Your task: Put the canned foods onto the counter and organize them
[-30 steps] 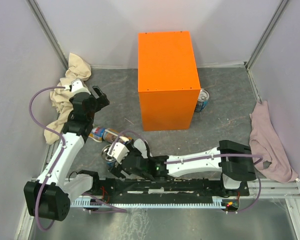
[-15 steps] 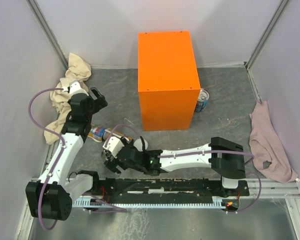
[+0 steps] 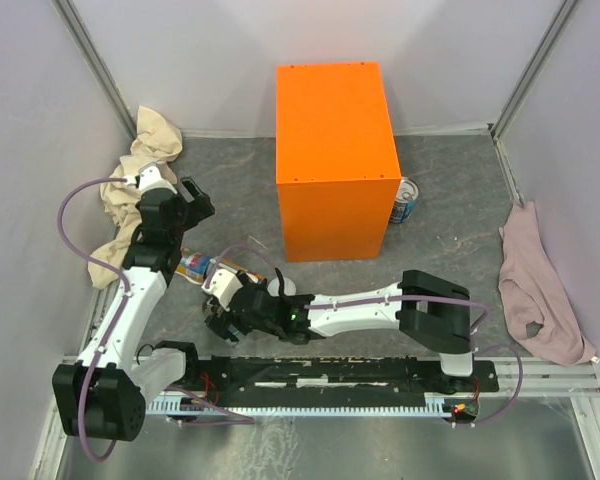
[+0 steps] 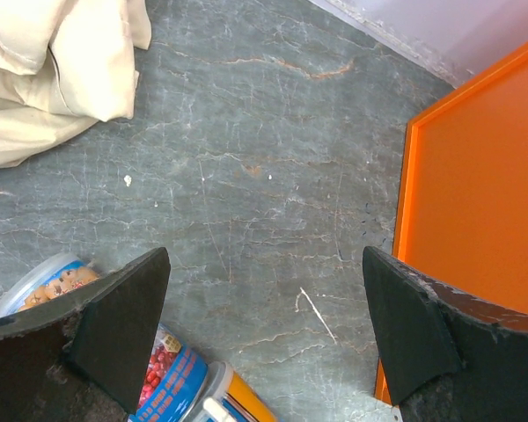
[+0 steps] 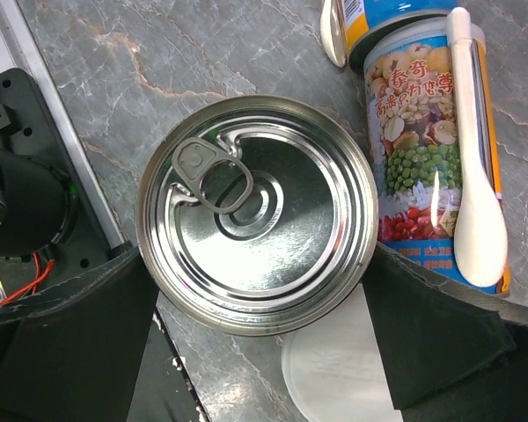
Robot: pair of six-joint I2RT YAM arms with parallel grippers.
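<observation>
Straddling a steel can [image 5: 257,214], right gripper [image 5: 255,290] has its fingers spread to either side, not visibly clamped; silver pull-tab lid fills centre of the right wrist view. Label can [image 5: 427,171] lies on its side at upper right, printed with peas, beans and Chinese characters I can't read, white spoon [image 5: 475,167] strapped on. Left gripper [image 4: 264,338] released, hovering over floor; orange counter [image 3: 332,160] upper centre, another can [image 3: 405,200] touching its right side.

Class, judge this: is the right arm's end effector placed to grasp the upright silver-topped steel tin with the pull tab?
Probably yes: the right end effector is open, its fingers straddling the silver-topped steel tin, nothing else between them.
</observation>
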